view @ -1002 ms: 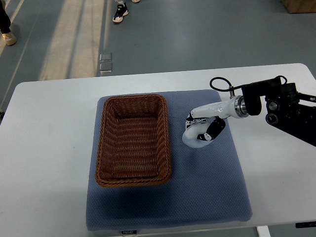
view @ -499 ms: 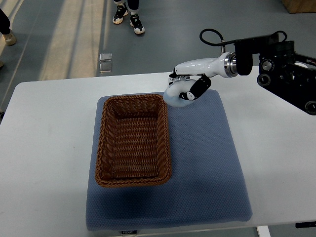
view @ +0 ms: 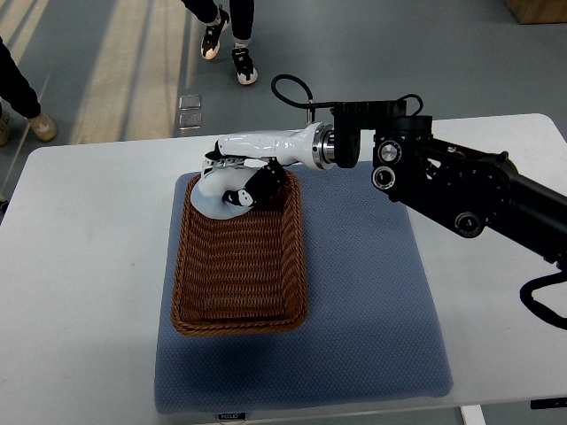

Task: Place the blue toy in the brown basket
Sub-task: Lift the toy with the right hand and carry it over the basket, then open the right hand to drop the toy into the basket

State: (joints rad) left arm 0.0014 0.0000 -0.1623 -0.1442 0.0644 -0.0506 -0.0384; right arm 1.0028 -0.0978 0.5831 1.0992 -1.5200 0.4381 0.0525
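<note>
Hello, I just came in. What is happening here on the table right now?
The robot's right hand, reaching in from the right, grips a pale blue toy and holds it over the far end of the brown basket. The toy is not released yet, and the rest of the basket looks empty. The basket sits on a blue mat on the white table. The left arm is out of view. People's legs show on the floor beyond the table.

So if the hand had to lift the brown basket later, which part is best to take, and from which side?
Probably the long right rim of the brown basket, approached from the right. That wall stands upright and thin, so fingers could pinch over it, and the blue mat beside it is bare. The right hand holding the pale blue toy currently sits over the far end.
</note>
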